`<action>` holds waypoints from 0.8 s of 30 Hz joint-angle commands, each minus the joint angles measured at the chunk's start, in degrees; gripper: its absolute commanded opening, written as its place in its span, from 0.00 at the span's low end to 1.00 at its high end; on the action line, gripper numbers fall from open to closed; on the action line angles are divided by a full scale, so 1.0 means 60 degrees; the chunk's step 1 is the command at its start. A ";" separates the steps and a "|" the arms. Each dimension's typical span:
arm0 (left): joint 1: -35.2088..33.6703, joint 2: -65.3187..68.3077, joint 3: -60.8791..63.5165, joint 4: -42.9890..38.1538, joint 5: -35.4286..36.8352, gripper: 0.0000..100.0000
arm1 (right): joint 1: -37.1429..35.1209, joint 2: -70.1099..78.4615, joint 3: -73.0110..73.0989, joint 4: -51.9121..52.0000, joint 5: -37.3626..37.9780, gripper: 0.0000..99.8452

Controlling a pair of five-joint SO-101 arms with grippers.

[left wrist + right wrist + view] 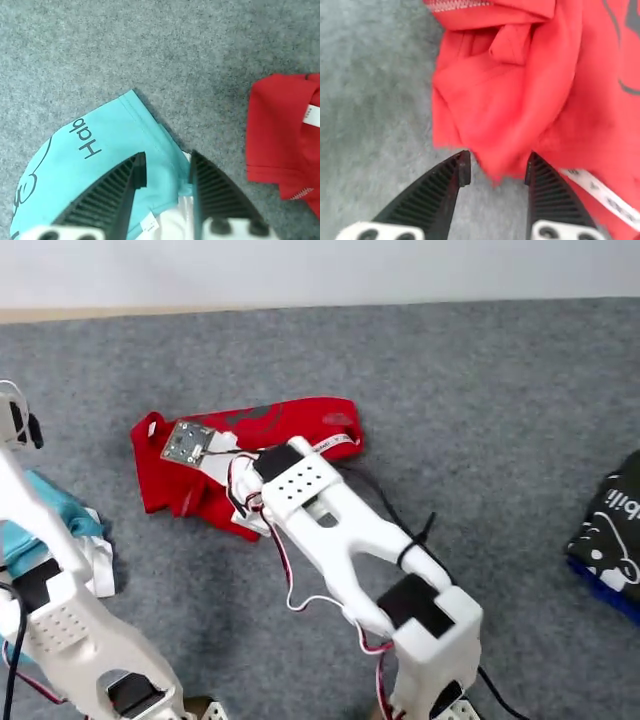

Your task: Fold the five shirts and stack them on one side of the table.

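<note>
On the grey felt-like table cover [470,390], left of centre, a crumpled red fabric shirt [290,420] lies in a loose, half-bunched strip, with a white label tape trailing from its right part. The white right arm stretches from the near edge out over this shirt, its wrist sitting above the near middle part of the heap. From that arm's wrist view, the right gripper [495,167] has its two black ribbed jaws parted, and a drooping corner of the red shirt hangs in the gap between the tips; the cloth does not look pinched, so I'd call that gripper released. At the left edge a folded turquoise shirt with dark lettering [50,505] rests flat on the cover, well apart from the red one, and a white cloth [98,565] pokes out from under its near right side. The left arm stands over that spot. Its left gripper [167,160] is spread too, hanging above the turquoise shirt's hemmed edge where it meets the white cloth, clamping nothing. At the right edge, well away from both arms, a folded black shirt with white print [612,525] lies on top of a blue garment [608,590], partly cut off by the frame.
</note>
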 commanded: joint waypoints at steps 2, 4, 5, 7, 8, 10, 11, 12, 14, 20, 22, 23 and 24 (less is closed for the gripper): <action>-0.0059 -0.0615 -0.0007 0.0234 0.0059 0.08 | -0.0022 0.0403 -0.0176 -0.0637 0.0088 0.19; -0.0059 -0.0586 -0.0007 0.0234 0.0059 0.07 | -0.0022 0.0579 -0.0513 -0.0549 0.0088 0.15; -0.0059 -0.0557 -0.0007 0.0234 0.0044 0.07 | -0.0022 0.0623 -0.0718 -0.0432 0.0132 0.10; -0.0044 -0.0557 -0.0007 0.0234 0.0044 0.07 | 0.0037 0.0637 -0.1201 -0.0066 0.0147 0.00; -0.0044 -0.0557 -0.0007 0.0234 0.0044 0.07 | 0.0139 0.0637 -0.1407 0.0256 0.0147 0.02; -0.0029 -0.0557 -0.0007 0.0234 0.0059 0.07 | 0.0330 0.0637 -0.1861 0.0974 0.0147 0.01; -0.0015 -0.0557 -0.0007 0.0234 0.0059 0.07 | 0.0462 0.0637 -0.2110 0.1429 0.0147 0.01; 0.0000 -0.0557 -0.0007 0.0234 0.0059 0.07 | 0.0593 0.0637 -0.2388 0.1883 0.0147 0.01; 0.0015 -0.0542 -0.0007 0.0234 0.0059 0.07 | 0.0901 0.0637 -0.2872 0.2806 0.0264 0.01; 0.0147 -0.0542 0.0007 0.0234 0.0088 0.07 | 0.2000 0.0623 -0.3810 0.5399 0.1495 0.01; 0.0278 -0.0542 0.0007 0.0234 0.0088 0.07 | 0.2440 0.0623 -0.3868 0.5927 0.1817 0.01; 0.0337 -0.0542 0.0007 0.0234 0.0088 0.07 | 0.2659 0.0637 -0.3868 0.6103 0.1978 0.01; 0.0410 -0.0542 0.0007 0.0234 0.0088 0.07 | 0.2879 0.0652 -0.3868 0.6234 0.2095 0.01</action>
